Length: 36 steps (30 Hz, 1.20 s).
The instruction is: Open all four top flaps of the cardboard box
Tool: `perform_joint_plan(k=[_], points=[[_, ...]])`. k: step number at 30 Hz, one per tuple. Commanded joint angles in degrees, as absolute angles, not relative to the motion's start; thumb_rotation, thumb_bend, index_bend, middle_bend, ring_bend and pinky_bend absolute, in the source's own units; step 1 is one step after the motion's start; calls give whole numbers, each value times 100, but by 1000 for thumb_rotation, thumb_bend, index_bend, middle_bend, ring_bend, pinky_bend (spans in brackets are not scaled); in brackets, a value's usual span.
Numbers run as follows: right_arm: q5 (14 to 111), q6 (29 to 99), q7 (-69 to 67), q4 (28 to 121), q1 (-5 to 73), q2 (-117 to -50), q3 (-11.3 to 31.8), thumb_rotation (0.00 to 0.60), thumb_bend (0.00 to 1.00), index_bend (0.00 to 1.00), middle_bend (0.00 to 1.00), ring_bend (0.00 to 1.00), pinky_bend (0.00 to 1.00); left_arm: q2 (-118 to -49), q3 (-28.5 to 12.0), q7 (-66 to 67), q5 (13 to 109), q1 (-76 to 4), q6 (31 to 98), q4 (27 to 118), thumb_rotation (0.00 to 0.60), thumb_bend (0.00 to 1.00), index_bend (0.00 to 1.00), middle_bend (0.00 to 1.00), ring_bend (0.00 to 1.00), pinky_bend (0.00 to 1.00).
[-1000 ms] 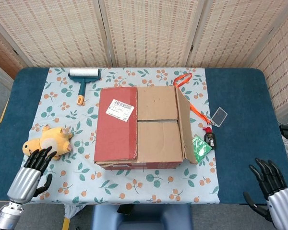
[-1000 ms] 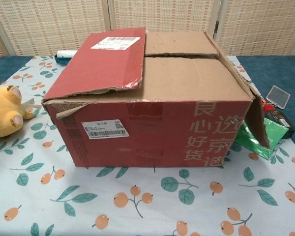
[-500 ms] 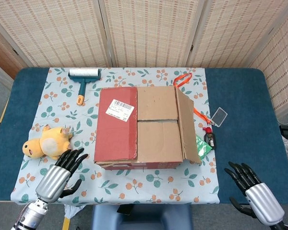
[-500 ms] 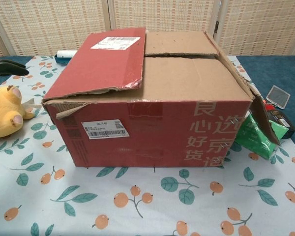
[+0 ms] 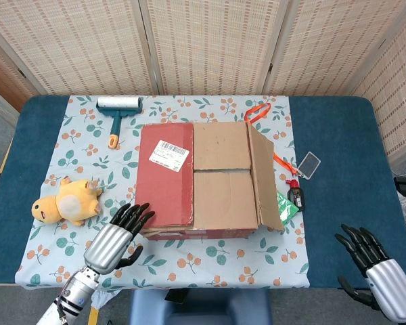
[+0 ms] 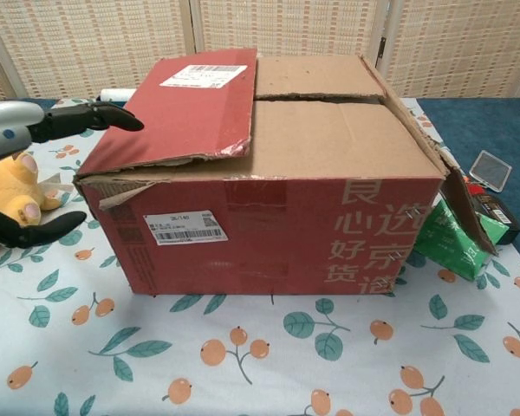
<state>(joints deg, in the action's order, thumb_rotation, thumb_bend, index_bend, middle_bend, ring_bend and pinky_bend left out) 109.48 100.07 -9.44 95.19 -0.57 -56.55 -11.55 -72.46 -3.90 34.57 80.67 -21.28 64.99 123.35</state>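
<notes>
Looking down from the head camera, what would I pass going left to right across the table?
Yellow plush toy → lint roller → cardboard box → green packet → clear card → right hand.

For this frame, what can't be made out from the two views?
- Inside of the red cardboard box: both views, covered by its flaps.
- Whether the left hand touches the box: its fingertips sit at the corner, contact unclear.
- Right hand: absent from the chest view, cut off by the head view's edge.
- Shipping label text: too small.
</notes>
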Motion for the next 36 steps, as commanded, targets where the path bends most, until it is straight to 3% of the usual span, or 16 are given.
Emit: perform_joint_plan(k=[1, 9, 17, 36], points=[[10925, 10341, -1070, 9477, -184, -5628, -1043, 600, 414, 0, 0, 0, 0, -7437, -458, 3809, 7706, -2324, 6378, 12555, 600, 490, 0, 0, 0, 0], [10796, 10567, -1236, 9403, -331, -5598, -910, 600, 414, 0, 0, 0, 0, -7761, -381, 4550, 7261, -2584, 6387, 12761, 600, 490, 0, 0, 0, 0], [10937, 10525, -1308, 9330, -374, -5560, -936, 600, 414, 0, 0, 0, 0, -8175, -600, 4996, 7085, -2872, 6648, 12695, 600, 490, 0, 0, 0, 0], [10773, 10157, -1351, 9470, -354, -5476, -868, 600, 415, 0, 0, 0, 0, -8228, -994, 4224, 7051, -3408, 6532, 12031, 600, 490, 0, 0, 0, 0]])
